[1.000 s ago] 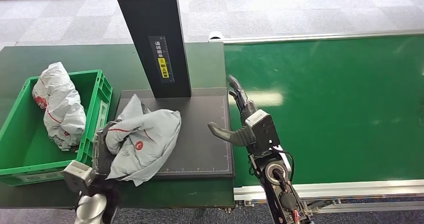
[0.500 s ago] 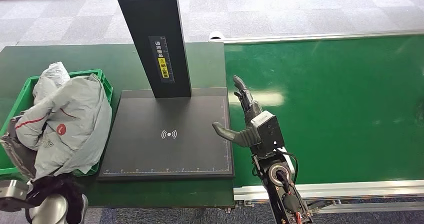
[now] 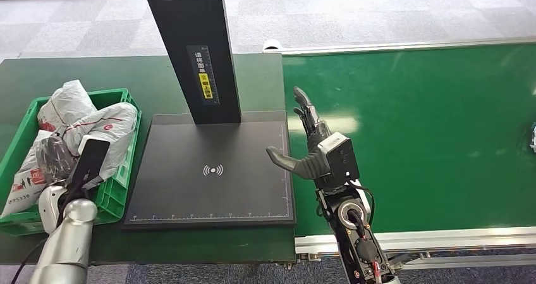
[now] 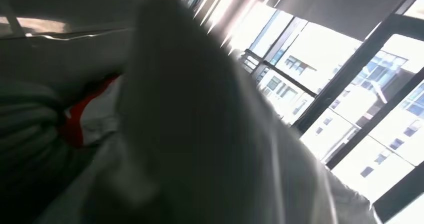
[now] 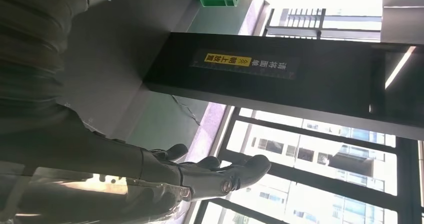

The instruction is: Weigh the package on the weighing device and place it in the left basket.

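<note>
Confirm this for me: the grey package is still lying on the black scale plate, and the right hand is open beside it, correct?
Not quite. The grey package now lies in the green basket, by the left hand; the head view shows the scale plate bare. The right hand is open beside the plate.

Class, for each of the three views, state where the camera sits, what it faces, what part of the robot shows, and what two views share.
Head view: high on the body, looking down at the scale, basket and belt; both arms show.
Left wrist view: behind the left hand, pressed close to a grey package, windows beyond.
Right wrist view: behind the right hand, facing the scale's post.
Head and right wrist views share that post and the right hand.
</note>
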You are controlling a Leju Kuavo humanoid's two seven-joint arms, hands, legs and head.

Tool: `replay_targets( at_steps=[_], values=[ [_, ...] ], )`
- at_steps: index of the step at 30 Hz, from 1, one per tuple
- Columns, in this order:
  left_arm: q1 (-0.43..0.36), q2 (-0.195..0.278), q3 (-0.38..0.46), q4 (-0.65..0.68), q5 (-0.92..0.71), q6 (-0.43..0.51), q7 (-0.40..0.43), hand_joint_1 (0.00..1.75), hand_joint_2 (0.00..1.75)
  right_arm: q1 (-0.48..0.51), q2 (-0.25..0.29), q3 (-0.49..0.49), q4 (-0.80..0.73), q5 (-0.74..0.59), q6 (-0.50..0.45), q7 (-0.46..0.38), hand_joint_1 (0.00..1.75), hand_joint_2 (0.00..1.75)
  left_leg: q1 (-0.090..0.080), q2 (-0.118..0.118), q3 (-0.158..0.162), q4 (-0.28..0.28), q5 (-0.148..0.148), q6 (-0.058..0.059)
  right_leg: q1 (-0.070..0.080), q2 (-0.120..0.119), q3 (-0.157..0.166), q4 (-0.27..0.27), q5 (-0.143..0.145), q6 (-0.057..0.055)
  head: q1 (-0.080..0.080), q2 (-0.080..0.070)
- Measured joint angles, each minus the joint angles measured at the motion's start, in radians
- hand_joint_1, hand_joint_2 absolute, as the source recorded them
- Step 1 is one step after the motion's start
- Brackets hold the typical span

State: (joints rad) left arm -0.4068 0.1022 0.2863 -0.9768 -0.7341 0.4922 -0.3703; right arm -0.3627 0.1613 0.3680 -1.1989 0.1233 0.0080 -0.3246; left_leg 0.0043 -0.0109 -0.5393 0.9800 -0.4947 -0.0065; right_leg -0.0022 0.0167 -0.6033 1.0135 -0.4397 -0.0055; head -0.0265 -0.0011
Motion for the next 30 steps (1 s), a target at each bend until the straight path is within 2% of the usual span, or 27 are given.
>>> replay_targets(
  at_steps=[4,9,12,13,16,17,18,20,22,24,26,27,30],
  values=[
    [-0.042,0.031,0.023,0.111,-0.002,0.011,0.004,1.75,1.75,0.000,-0.001,0.000,0.004,-0.002,-0.003,0.000,0.00,1.75,0.000,0.000,0.000,0.000,0.000,0.000,0.000,0.000,0.000,0.000,0.000,0.000,0.000,0.000],
    [-0.076,0.047,0.033,0.177,-0.009,0.013,0.008,1.74,1.75,0.000,-0.001,0.002,0.008,-0.004,-0.005,0.000,0.00,1.75,0.000,-0.001,0.001,0.000,0.000,0.000,0.000,-0.001,0.001,0.000,0.000,0.000,0.000,0.000],
    [-0.097,0.056,0.035,0.215,-0.024,0.017,0.028,1.53,1.75,-0.001,-0.001,0.003,0.009,-0.011,-0.010,0.000,0.00,1.75,0.000,-0.001,0.001,0.000,0.001,-0.002,0.000,-0.001,0.001,0.000,0.001,-0.001,0.000,0.000],
    [-0.105,0.058,0.036,0.230,-0.029,0.021,0.039,1.35,1.75,-0.003,0.000,0.004,0.010,-0.013,-0.011,0.000,0.00,1.75,0.000,-0.001,0.002,-0.001,0.002,-0.002,0.000,-0.001,0.001,0.001,0.001,-0.001,0.000,0.000],
    [-0.129,0.063,0.046,0.273,-0.027,0.042,0.062,0.27,1.75,-0.009,0.000,0.009,0.015,-0.016,-0.012,0.001,0.00,1.75,0.000,-0.001,0.002,-0.001,0.002,-0.003,0.000,-0.002,0.002,0.002,0.001,-0.002,0.000,0.000],
    [-0.135,0.062,0.054,0.282,-0.013,0.050,0.062,0.03,1.75,-0.010,0.001,0.010,0.017,-0.016,-0.013,0.001,0.00,1.75,0.000,-0.001,0.003,-0.001,0.003,-0.003,0.000,-0.002,0.003,0.002,0.001,-0.002,0.000,0.000],
    [-0.139,0.061,0.064,0.288,0.009,0.054,0.057,0.00,1.75,-0.012,0.002,0.012,0.020,-0.016,-0.013,0.001,0.00,1.75,0.000,-0.001,0.003,-0.001,0.003,-0.003,0.000,-0.002,0.003,0.002,0.001,-0.003,0.000,0.000],
    [-0.145,0.056,0.088,0.293,0.088,0.030,0.029,0.00,0.87,-0.014,0.004,0.017,0.027,-0.016,-0.014,0.001,0.00,1.75,0.000,-0.001,0.004,-0.001,0.003,-0.004,0.000,-0.002,0.003,0.002,0.002,-0.003,0.000,0.000],
    [-0.148,0.048,0.122,0.290,0.232,-0.077,-0.021,0.00,0.87,-0.019,0.007,0.021,0.036,-0.016,-0.016,0.001,0.00,1.75,0.000,-0.002,0.005,-0.001,0.004,-0.004,0.000,-0.002,0.003,0.003,0.002,-0.004,0.000,0.000],
    [-0.146,0.037,0.166,0.275,0.419,-0.235,-0.071,0.00,1.75,-0.025,0.009,0.024,0.048,-0.018,-0.018,0.000,0.00,1.75,0.000,-0.004,0.005,-0.002,0.005,-0.004,0.000,-0.003,0.003,0.003,0.002,-0.004,0.000,0.000],
    [-0.132,0.024,0.202,0.247,0.591,-0.350,-0.112,0.00,1.75,-0.031,0.010,0.025,0.058,-0.020,-0.020,-0.002,0.00,1.75,0.000,-0.006,0.004,-0.001,0.006,-0.004,0.000,-0.005,0.003,0.003,0.002,-0.003,0.000,0.000],
    [-0.120,0.016,0.211,0.227,0.658,-0.374,-0.129,0.00,1.75,-0.033,0.011,0.025,0.063,-0.021,-0.020,-0.004,0.00,1.75,0.000,-0.006,0.004,-0.001,0.007,-0.004,0.000,-0.006,0.003,0.003,0.002,-0.003,0.000,0.000],
    [-0.071,-0.016,0.213,0.118,0.816,-0.348,-0.169,0.00,1.75,-0.040,0.016,0.027,0.072,-0.023,-0.023,-0.006,0.00,1.75,0.000,-0.004,0.002,-0.001,0.007,-0.004,0.000,-0.004,0.002,0.003,0.003,-0.003,0.000,0.000]
  ],
)
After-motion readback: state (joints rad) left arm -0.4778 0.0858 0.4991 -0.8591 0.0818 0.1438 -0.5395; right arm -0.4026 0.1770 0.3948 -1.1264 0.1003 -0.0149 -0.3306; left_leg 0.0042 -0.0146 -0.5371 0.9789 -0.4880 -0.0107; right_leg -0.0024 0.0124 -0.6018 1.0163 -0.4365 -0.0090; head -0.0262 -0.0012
